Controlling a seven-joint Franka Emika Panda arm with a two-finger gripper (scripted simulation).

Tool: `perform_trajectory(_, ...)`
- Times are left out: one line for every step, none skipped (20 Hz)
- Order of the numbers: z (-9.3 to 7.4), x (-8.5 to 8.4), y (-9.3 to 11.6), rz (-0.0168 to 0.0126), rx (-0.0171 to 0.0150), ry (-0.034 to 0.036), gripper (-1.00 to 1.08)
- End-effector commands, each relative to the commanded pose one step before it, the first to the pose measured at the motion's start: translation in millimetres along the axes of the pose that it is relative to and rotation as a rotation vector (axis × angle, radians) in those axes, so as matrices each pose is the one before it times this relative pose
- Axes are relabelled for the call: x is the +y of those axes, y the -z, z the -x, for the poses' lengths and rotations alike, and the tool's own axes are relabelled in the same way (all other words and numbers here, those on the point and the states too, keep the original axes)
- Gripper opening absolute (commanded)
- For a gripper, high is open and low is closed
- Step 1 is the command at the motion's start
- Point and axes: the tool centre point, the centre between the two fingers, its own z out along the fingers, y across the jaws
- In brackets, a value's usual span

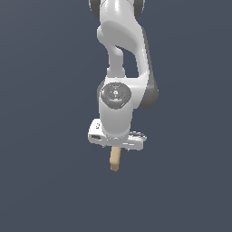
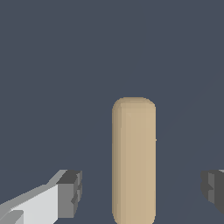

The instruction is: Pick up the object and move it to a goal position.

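The object [image 2: 133, 159] is a tan bar with rounded ends, lying on the dark grey surface. In the wrist view my gripper [image 2: 142, 190] is open, and its dark fingertips [image 2: 70, 192] stand on either side of the bar with a clear gap on each side, not touching it. In the exterior view the bar [image 1: 115, 159] sticks out from under the white hand [image 1: 117, 138], which hides its far end and the fingers.
A plain dark grey surface [image 1: 45, 181] is all that surrounds the bar in both views. The white arm [image 1: 122, 45] rises straight up behind the hand.
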Motion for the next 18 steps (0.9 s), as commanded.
perform_trajectory(-0.06,-0.07,-0.27,-0.00007,0.00020,0.00002,1.00)
perform_trajectory(0.00,-0.03,-1.23,0.00000,0.00000,0.00000,1.00)
perform_trajectory(0.01,-0.05,-2.05,0.00000,0.00000,0.00000,1.00)
perform_trajectory(0.02,-0.07,-2.86,0.00000,0.00000,0.00000,1.00)
perform_trajectory(0.04,-0.09,-3.68,0.00000,0.00000,0.00000,1.00)
perform_trajectory(0.01,0.38,-4.44,-0.00003,0.00009,-0.00068,1.00)
perform_trajectory(0.11,-0.12,-5.34,0.00000,0.00000,0.00000,1.00)
perform_trajectory(0.16,-0.13,-6.17,0.00000,0.00000,0.00000,1.00)
perform_trajectory(0.11,0.36,-5.98,-0.00002,0.00009,-0.00068,1.00)
perform_trajectory(0.16,-0.11,-5.26,0.00000,0.00000,0.00000,1.00)
perform_trajectory(0.12,-0.09,-4.47,0.00000,0.00000,0.00000,1.00)
perform_trajectory(0.00,0.40,-3.63,-0.00002,0.00009,-0.00068,1.00)
perform_trajectory(0.00,-0.07,-2.91,0.00000,0.00000,0.00000,1.00)
perform_trajectory(-0.08,-0.07,-2.13,0.00000,0.00000,0.00000,1.00)
perform_trajectory(-0.16,-0.06,-1.35,0.00000,0.00000,0.00000,1.00)
perform_trajectory(-0.25,-0.05,-0.57,0.00000,0.00000,0.00000,1.00)
perform_trajectory(-0.35,-0.05,0.21,0.00000,0.00000,0.00000,1.00)
perform_trajectory(-0.42,-0.04,0.95,0.00000,0.00000,0.00000,1.00)
